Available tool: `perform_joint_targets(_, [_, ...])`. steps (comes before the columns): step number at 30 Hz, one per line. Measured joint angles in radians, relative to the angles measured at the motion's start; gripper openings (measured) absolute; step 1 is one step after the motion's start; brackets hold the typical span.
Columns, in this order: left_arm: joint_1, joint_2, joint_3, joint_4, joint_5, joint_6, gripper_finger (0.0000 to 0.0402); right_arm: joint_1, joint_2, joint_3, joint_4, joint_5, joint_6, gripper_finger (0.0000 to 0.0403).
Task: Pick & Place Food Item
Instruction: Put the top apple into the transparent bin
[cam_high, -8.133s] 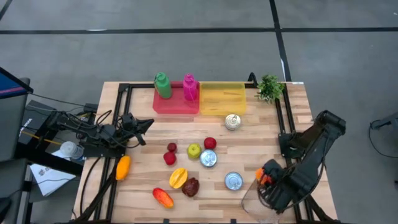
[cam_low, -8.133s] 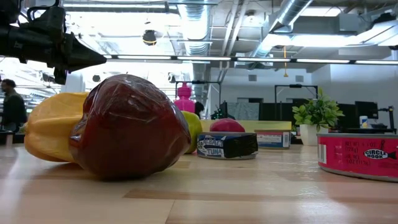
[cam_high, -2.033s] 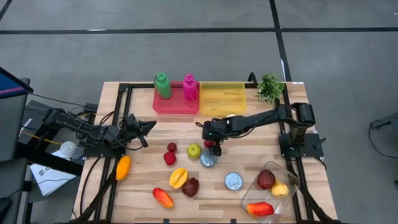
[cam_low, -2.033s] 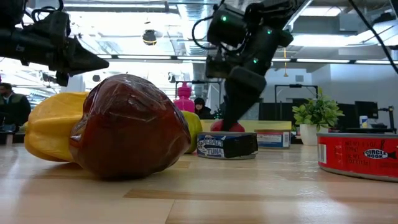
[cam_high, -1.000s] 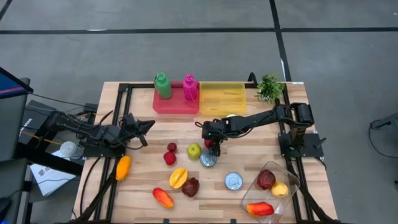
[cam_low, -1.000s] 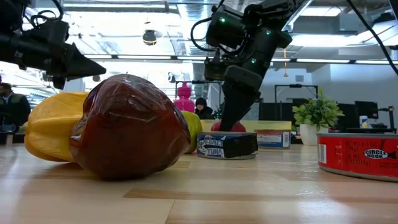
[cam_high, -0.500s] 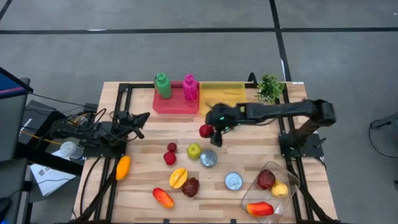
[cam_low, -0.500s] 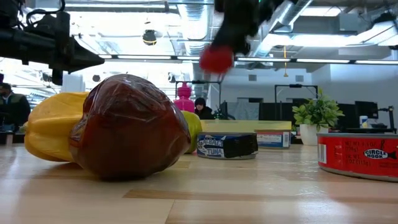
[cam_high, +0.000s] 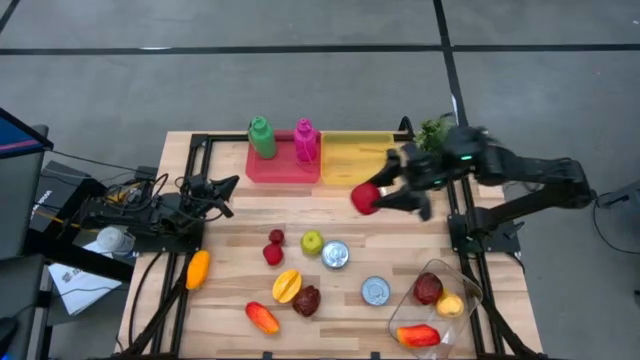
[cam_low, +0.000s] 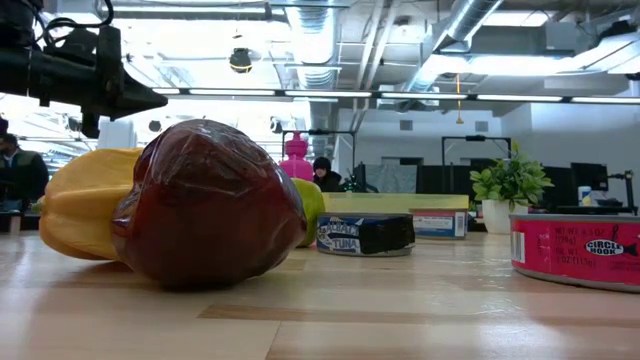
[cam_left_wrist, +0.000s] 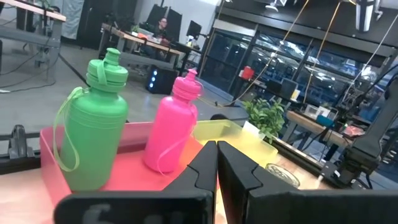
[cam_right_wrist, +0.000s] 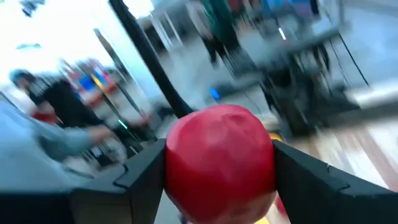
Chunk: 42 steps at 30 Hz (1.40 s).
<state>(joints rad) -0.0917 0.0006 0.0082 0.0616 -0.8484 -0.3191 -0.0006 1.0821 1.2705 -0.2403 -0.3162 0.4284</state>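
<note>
The right gripper (cam_high: 385, 195) has its fingers (cam_right_wrist: 140, 171) clamped on either side of a red apple (cam_high: 364, 198), which fills the gap between them in the right wrist view. In the high view the apple hangs in the air just in front of the yellow tray (cam_high: 358, 157), near the tray's front edge, with the right arm reaching in from the potted plant (cam_high: 432, 135) side.

This looks like the carry step: the fruit is off the table and in transit. The likely goal is the clear container (cam_high: 435, 305), which sits well apart from the yellow tray at the table's near right corner and already holds a dark red fruit (cam_high: 427, 288), a yellow fruit (cam_high: 451, 304) and a red-orange piece (cam_high: 419, 335). The next move would call for swinging the apple back toward that container, lowering over its open part, and only then letting go.

Open room lies between the yellow tray and the container, apart from a tin can (cam_high: 375, 291) just in front of the tray and another standing just beside the container's left rim. The black frame rail (cam_high: 452, 215) runs along that side and the container sits near the table edge, so a wide swing risks clipping either.

The left gripper (cam_high: 222, 186), fingers pressed shut and empty, waits left of the red tray (cam_high: 282, 166) beside the yellow one.
</note>
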Motion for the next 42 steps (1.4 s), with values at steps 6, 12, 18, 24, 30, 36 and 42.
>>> perform_joint_targets(6, [0.0, 0.0, 0.0, 0.0, 0.0, 0.0, 0.0001, 0.063, -0.105, 0.0, 0.242, -0.025, 0.007, 0.0255])
perform_joint_targets(12, [0.0, -0.001, 0.0, 0.0, 0.0, 0.0, 0.0001, 0.109, -0.175, 0.0, 0.407, -0.024, -0.003, 0.0255])
perform_joint_targets(18, [0.0, -0.001, -0.001, 0.0, 0.0, 0.0, 0.0001, 0.118, -0.194, 0.0, 0.427, -0.018, -0.023, 0.0255])
perform_joint_targets(24, [0.0, -0.001, -0.001, 0.0, 0.0, 0.0, 0.0001, 0.12, -0.192, 0.0, 0.322, -0.02, 0.053, 0.0255])
perform_joint_targets(30, [0.0, -0.001, -0.001, 0.0, 0.0, 0.0, 0.0001, 0.193, -0.165, 0.0, 0.044, -0.02, 0.244, 0.0255])
perform_joint_targets(36, [0.0, -0.001, -0.001, 0.0, 0.0, 0.0, 0.0001, 0.357, -0.107, 0.0, -0.315, 0.038, 0.552, 0.0255])
perform_joint_targets(42, [0.0, -0.001, -0.001, 0.0, 0.0, 0.0, 0.0001, 0.585, -0.018, 0.0, -0.608, 0.151, 0.806, 0.0256])
